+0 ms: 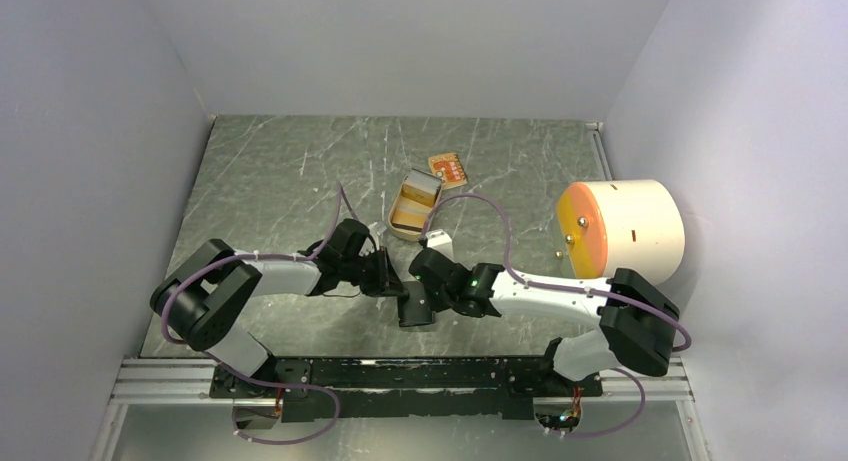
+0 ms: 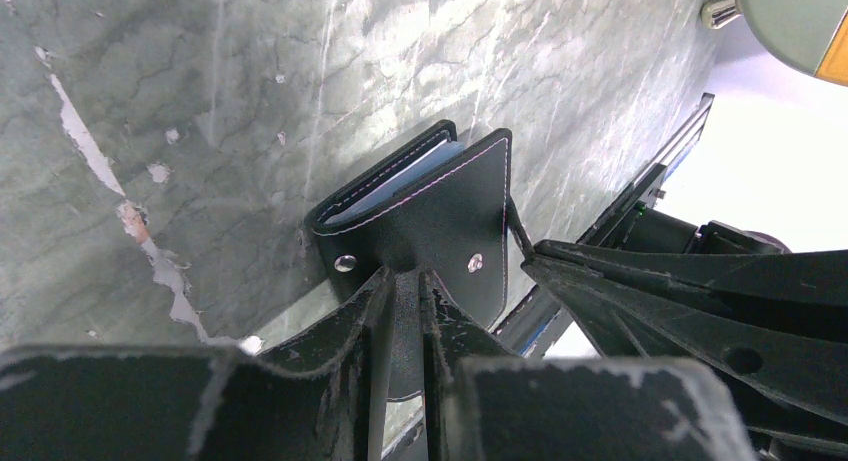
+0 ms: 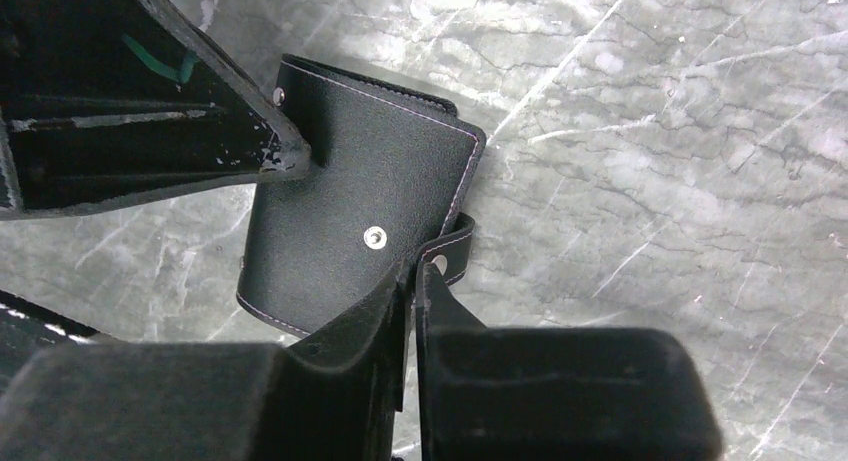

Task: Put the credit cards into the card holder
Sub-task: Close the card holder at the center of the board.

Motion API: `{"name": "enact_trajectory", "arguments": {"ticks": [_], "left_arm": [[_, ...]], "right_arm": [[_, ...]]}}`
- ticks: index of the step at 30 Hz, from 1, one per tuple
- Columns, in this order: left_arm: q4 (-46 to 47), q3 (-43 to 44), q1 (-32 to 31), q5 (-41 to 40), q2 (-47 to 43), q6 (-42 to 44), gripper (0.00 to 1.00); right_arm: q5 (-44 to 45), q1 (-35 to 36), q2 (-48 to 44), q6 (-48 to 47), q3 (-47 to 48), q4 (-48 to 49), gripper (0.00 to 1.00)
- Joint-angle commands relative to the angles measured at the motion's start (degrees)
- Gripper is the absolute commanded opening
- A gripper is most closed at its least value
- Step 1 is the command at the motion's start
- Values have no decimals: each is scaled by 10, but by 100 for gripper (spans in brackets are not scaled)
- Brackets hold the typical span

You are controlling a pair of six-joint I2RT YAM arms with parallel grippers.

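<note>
Open tan tin [image 1: 410,217] mid-table; white drum [image 1: 640,226], orange face, by right wall; scratched grey-green tabletop [image 1: 280,171].

You'll find the black card holder [image 3: 340,221] partly open, blue lining showing at its edge; the tan-orange card [image 1: 447,169] lies flat well beyond it.

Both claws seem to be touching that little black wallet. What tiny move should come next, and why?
Probably the right claw should ease the snap tab away from the left claw, spreading the card holder wider. The tab is unsnapped, the left claw rests against a cover, and only a sliver of blue lining shows, likely too narrow for a card.
</note>
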Motion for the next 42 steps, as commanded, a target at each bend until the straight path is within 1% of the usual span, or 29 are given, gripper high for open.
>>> {"name": "enact_trajectory", "arguments": {"ticks": [1, 5, 16, 25, 42], "left_arm": [[0, -11, -8, 9, 3, 3, 21], [-3, -10, -8, 9, 1, 4, 21], [4, -17, -8, 7, -5, -1, 21], [4, -13, -10, 8, -2, -1, 21], [7, -12, -12, 11, 1, -2, 21]], "right_arm": [[20, 5, 5, 0, 17, -10, 5], [20, 5, -4, 0, 13, -4, 0], [-10, 5, -8, -9, -13, 65, 0], [-21, 5, 22, -16, -1, 75, 0], [-35, 5, 40, -14, -6, 96, 0]]}}
